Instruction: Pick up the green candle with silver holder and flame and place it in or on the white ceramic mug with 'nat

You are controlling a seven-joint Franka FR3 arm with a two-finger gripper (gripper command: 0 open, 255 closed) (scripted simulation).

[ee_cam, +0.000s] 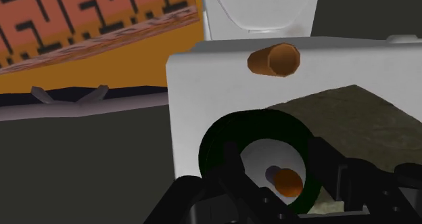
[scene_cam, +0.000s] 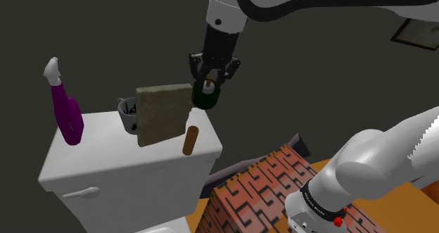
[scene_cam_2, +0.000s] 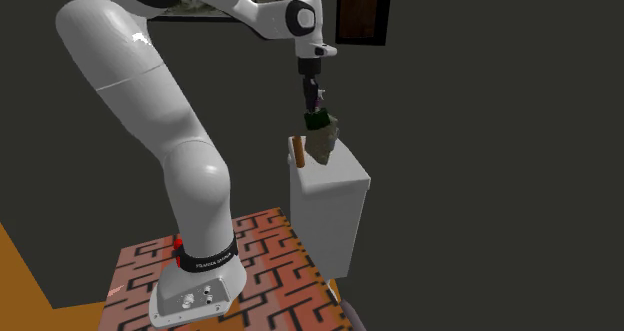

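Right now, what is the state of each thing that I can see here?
Tool: shut on the candle, above the tank.
Candle: held in the air, upright, not yet in the mug.
Mug: upright on the tank, partly behind the slab.
Slab: standing on edge.
Cylinder: upright near the tank's edge.
Spray bottle: upright on the tank.

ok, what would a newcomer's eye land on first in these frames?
First, the black tool in mid-air, clasping a dark green candle above the white toilet tank. On the tank, a purple spray bottle stands at the shoulder view's left. A rough olive slab stands on edge, half hiding the mug behind it, with a brown cylinder beside the slab.
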